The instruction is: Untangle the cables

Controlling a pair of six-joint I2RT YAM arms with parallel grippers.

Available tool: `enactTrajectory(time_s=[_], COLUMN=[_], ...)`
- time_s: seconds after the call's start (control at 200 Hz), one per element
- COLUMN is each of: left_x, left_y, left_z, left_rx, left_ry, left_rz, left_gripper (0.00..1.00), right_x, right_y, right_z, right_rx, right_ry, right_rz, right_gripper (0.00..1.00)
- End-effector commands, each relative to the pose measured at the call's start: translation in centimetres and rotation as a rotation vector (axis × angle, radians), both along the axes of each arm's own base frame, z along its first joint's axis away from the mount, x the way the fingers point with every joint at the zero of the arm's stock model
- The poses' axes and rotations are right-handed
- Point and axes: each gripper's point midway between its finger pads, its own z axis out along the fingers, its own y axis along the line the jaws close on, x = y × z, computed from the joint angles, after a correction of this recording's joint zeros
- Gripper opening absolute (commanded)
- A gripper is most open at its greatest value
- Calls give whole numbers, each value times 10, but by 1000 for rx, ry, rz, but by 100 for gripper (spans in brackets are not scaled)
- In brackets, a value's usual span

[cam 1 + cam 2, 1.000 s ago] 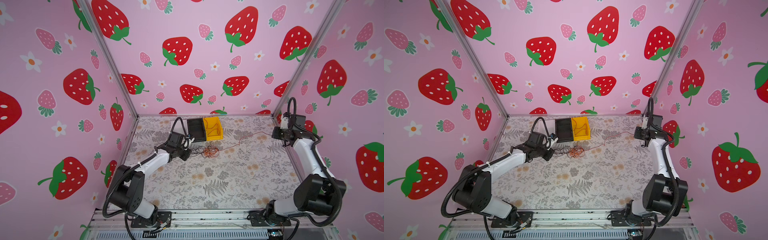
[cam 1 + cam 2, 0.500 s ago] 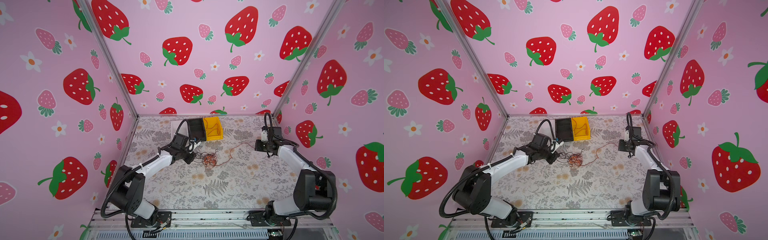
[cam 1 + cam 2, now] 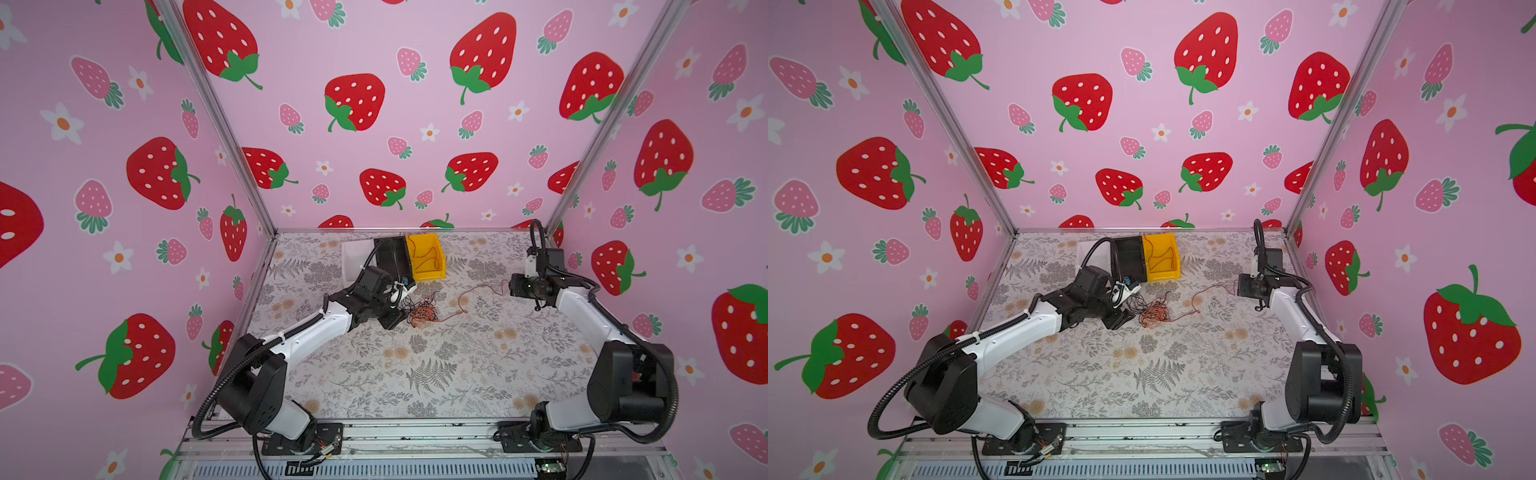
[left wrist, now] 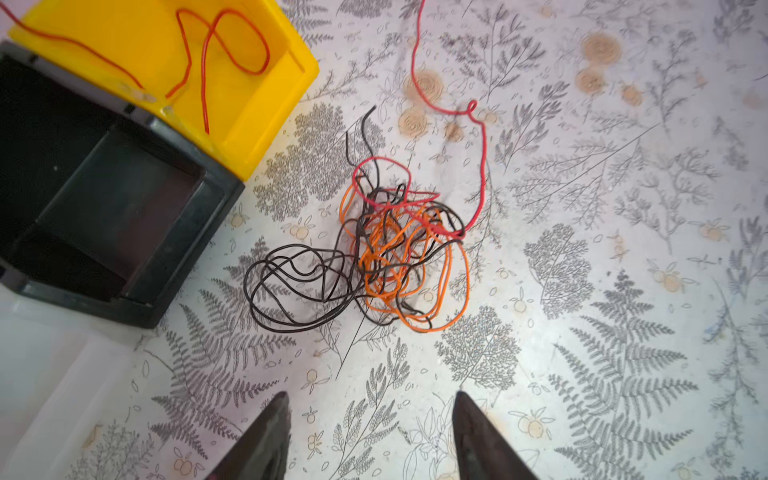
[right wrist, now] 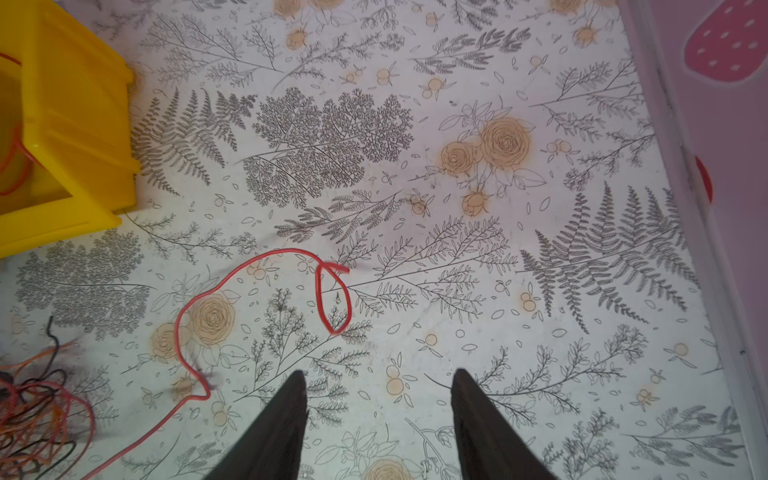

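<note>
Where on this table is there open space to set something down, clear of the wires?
Widest bare patch: the front half of the table, from the front rail up to the cable tangle. A smaller one at the back, between the yellow bin and the right arm. Crowded: around the tangle, the black bin and the red strand trailing right.

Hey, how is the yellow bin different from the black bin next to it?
The yellow bin holds a loose red-orange cable; the black bin looks empty. The yellow bin is bright, the black bin dark. In both top views the black bin stands left of the yellow bin. Both are open-topped and touch side by side, behind the tangle of cables.
</note>
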Motion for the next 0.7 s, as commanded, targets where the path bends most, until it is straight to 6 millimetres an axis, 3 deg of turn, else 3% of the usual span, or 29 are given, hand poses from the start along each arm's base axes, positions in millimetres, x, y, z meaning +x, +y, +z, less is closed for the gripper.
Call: enactTrajectory(time_s=[0.0, 0.195, 0.41, 0.56, 0.69], left_x=[0, -5, 1, 5, 15], left_y=[-22, -50, -60, -69, -74], left_z=[14, -9, -47, -61, -72], left_rx=[25, 71, 113, 90, 94], left_ry=[-67, -99, -46, -26, -5], left_rz=[-120, -265, -307, -302, -284], left_gripper=[63, 63, 62, 62, 58], right_x=[-8, -32, -51, -67, -80], right_y=[19, 72, 94, 117, 136], right_z=[24, 14, -1, -9, -30], right_rx=[-10, 50, 73, 118, 207], right_ry=[-22, 6, 36, 48, 131], right_rz=[33, 150, 247, 358, 360], right_gripper=[60, 61, 63, 65, 65])
